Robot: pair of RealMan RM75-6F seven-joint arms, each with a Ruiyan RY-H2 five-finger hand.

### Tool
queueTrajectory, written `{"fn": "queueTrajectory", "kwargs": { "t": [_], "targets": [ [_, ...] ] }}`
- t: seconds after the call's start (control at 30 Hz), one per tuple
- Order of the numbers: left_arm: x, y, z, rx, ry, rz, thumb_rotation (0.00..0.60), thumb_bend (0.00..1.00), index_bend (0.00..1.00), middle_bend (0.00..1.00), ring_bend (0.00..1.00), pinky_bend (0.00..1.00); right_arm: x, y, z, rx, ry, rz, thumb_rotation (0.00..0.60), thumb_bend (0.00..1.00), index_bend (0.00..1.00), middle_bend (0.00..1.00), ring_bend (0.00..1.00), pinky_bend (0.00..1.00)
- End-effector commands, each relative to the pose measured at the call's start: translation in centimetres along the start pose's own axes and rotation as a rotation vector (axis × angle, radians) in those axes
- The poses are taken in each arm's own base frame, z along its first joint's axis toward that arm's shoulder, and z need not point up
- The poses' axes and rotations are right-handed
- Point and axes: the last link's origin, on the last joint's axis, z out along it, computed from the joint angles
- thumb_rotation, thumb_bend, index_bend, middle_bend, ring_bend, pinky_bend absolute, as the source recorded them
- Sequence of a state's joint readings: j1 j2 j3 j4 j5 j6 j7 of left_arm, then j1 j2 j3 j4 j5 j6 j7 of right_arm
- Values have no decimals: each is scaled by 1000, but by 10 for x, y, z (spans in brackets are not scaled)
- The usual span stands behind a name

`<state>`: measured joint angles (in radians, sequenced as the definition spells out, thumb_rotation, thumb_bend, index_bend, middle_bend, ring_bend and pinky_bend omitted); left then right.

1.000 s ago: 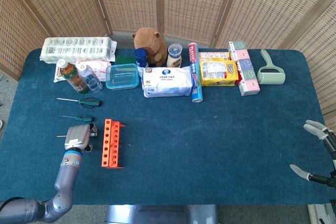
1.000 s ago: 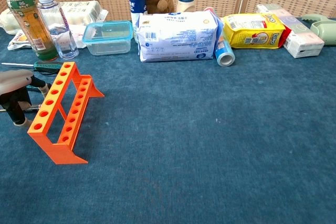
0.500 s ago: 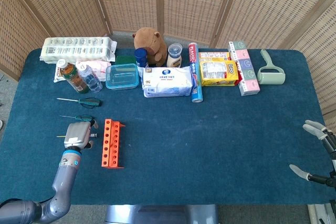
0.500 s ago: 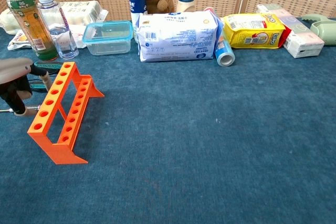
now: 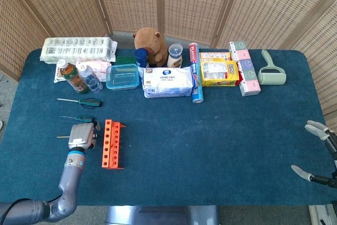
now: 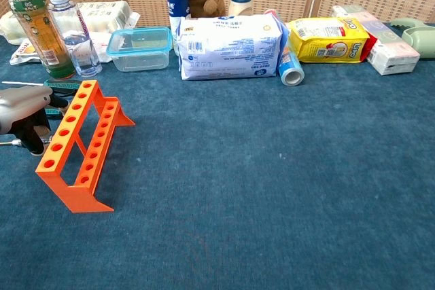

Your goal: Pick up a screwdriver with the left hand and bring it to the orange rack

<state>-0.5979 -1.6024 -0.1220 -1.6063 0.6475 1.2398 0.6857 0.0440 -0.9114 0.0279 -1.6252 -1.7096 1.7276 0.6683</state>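
Orange rack [image 5: 112,144]; blue tablecloth [image 5: 210,140]; green-handled screwdriver [image 5: 80,101].

The blue roll [image 5: 195,72] lying beside the white wipes pack [image 5: 168,81] has the word "PLASTIC" along its side. The print on the wipes pack is too small to read.

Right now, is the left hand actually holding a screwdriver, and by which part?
Cannot tell. The left hand sits over a thin metal-shafted screwdriver beside the orange plastic rack, hiding its handle and any grip.
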Motion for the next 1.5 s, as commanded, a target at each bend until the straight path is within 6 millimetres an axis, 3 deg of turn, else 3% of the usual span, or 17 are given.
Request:
{"fn": "queueTrajectory", "kwargs": {
  "t": [0.03,0.57,0.83,1.27,1.5],
  "targets": [
    [0,0,0,1,0,1,600,345,394,1000,976,1000,0,0,0,0,-1,1,600,67,159,152,137,182],
    [-4,3,0,7,-7,22,600,355,444,1000,976,1000,2,0,0,-1,1,7,600,66,159,151,137,182],
    [-5,5,1,12,-2,41,600,417,452,1000,977,1000,2,1,0,-2,-2,11,600,67,159,152,137,182],
    [-5,1,1,33,-3,65,600,432,453,1000,976,1000,2,1,-1,0,-3,13,600,67,159,154,137,182],
    [-6,0,1,36,-5,84,600,470,499,1000,977,1000,2,0,-1,1,-4,17,600,67,154,155,137,182]
  ]
}}
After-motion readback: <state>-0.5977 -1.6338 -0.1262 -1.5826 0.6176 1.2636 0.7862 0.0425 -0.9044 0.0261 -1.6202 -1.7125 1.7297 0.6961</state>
